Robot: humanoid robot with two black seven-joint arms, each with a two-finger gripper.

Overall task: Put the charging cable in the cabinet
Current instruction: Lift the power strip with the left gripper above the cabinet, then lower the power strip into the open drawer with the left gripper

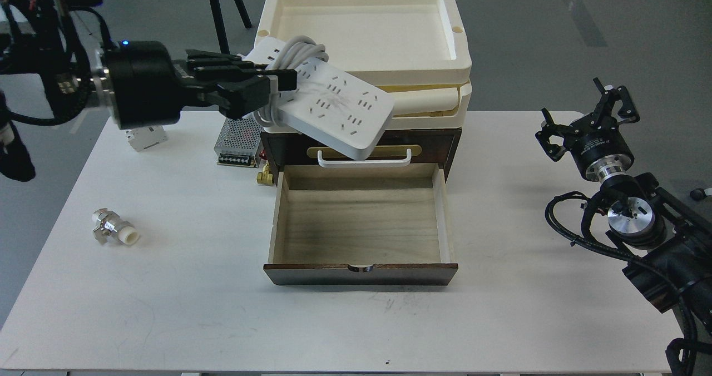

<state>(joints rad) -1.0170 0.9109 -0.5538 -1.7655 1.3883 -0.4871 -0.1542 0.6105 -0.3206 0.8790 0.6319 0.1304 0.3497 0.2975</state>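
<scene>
Nearest the camera lay the bare front of the white table (167, 320); just beyond it the drawer (359, 226) of the cabinet (439, 142) stood pulled fully out, its dark front board toward the viewer and its pale wood-lined inside empty; to the left, well apart from the drawer, a small metal fitting with a white cap (114, 227) lay on its side; at the right edge the right gripper (603, 106) hung clear of the table, holding nothing, its fingers spread apart; farther back, the cabinet's dark brown body showed a brass plate (414, 152) and a white handle (364, 162) above the drawer opening; just left of the cabinet sat a perforated metal power-supply box (236, 141), a small brass piece (263, 176) beside its near corner, and a small white block (146, 137) farther left, partly under the left arm; above the cabinet's front the left gripper (272, 84) was clamped on the far-left end of the charging cable (339, 112), which hung tilted in the air, its sockets facing up and its white cord looped round the gripped end, its lower corner overlapping the brass plate in view; behind it, cream plastic trays (456, 48) were stacked on top of the cabinet
</scene>
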